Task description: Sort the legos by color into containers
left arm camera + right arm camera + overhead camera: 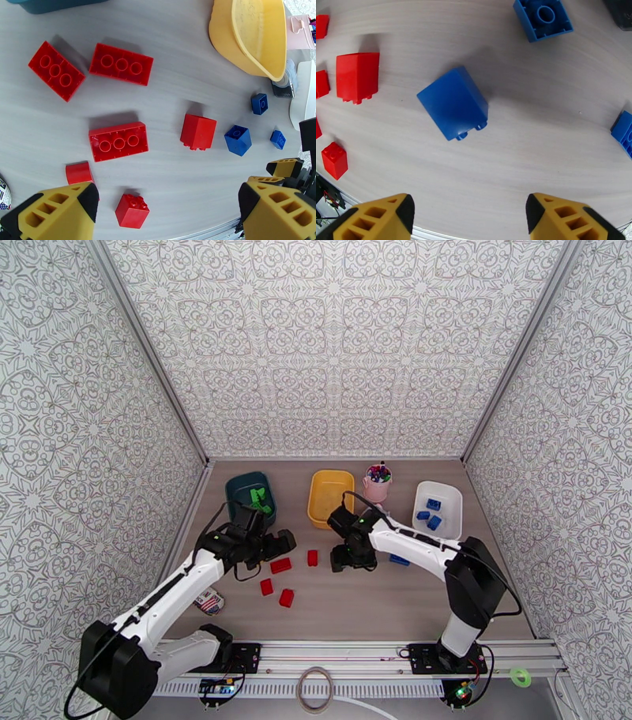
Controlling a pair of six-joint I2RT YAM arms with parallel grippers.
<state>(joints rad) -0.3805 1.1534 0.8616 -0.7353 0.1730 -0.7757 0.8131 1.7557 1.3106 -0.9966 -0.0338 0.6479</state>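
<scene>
Patterned grey-and-white walls are closing in a pale wood-grain table (pixel 395 603) where two robot arms are sorting a scatter of legos by colour. Green bricks (pixel 258 499) are sitting in the dark teal tub (pixel 239 486) at the back left and blue bricks (pixel 430 510) in the white tub (pixel 450 496) at the back right. The yellow tub (pixel 330 496) between them is looking bare, though its near wall may be hiding something. Red bricks (pixel 280 565) are lying loose at mid-table beneath the left gripper (pixel 168 197), whose jaws are standing fully apart and carrying nothing. The right gripper (pixel 469 207) is hovering with its jaws well spread and nothing between them, above a blue brick (pixel 454 102) that is lying tipped on its side, apart from its neighbours and askew to the line of the jaws. The bricks are looking light, rigid and glossy, so they are likely calling for little squeeze and are in no danger of crushing, but the smooth plastic is probably going to slide if it is pinched on a corner. The surest hold is appearing to be across two opposite flat walls, with the wrist turning first to square the jaws to the brick, and away from the studded end.
</scene>
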